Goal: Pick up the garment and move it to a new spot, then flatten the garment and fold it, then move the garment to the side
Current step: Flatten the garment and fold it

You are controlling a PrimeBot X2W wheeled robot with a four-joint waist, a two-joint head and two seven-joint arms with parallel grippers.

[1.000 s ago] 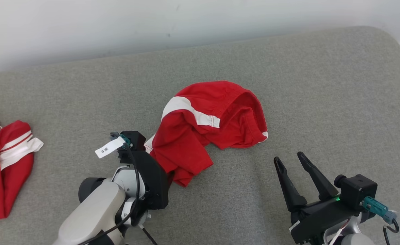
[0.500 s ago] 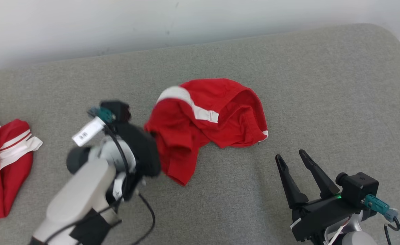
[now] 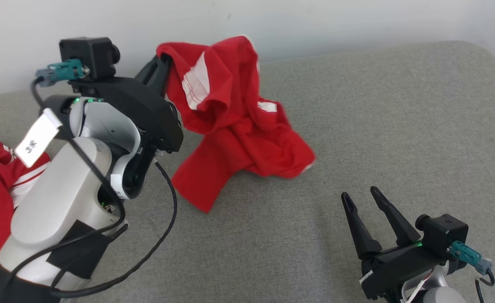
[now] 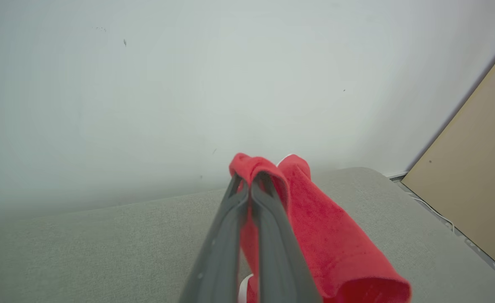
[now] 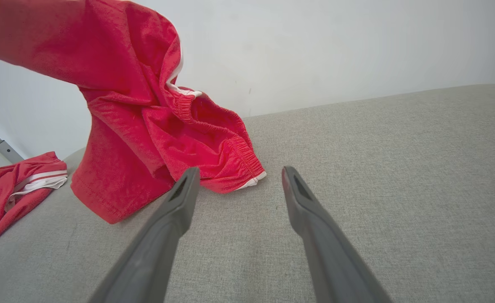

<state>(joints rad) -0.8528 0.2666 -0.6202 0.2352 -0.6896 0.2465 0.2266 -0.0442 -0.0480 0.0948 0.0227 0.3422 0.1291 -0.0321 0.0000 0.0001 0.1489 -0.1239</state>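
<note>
Dangling the white-striped red garment point(image 3: 239, 139) from our clamped left pincer point(image 4: 251, 181), trailing five o'clock toward our gaping, empty right pincer point(image 3: 359, 193).

Open cushion point(image 3: 399, 126) right of garment point(image 3: 239, 139)

Head cam looked down from high up at the grey cushion point(image 3: 399, 126), with the wall point(image 3: 272, 21) along the top. Left wrist cam was up high, looking nearly level along the left tool point(image 4: 249, 183) at that wall. Right wrist cam sat low near the front edge, looking past the right tool point(image 5: 239, 171) across the cushion. All three caught the red garment point(image 3: 239, 139) and the cushion's far edge.
</note>
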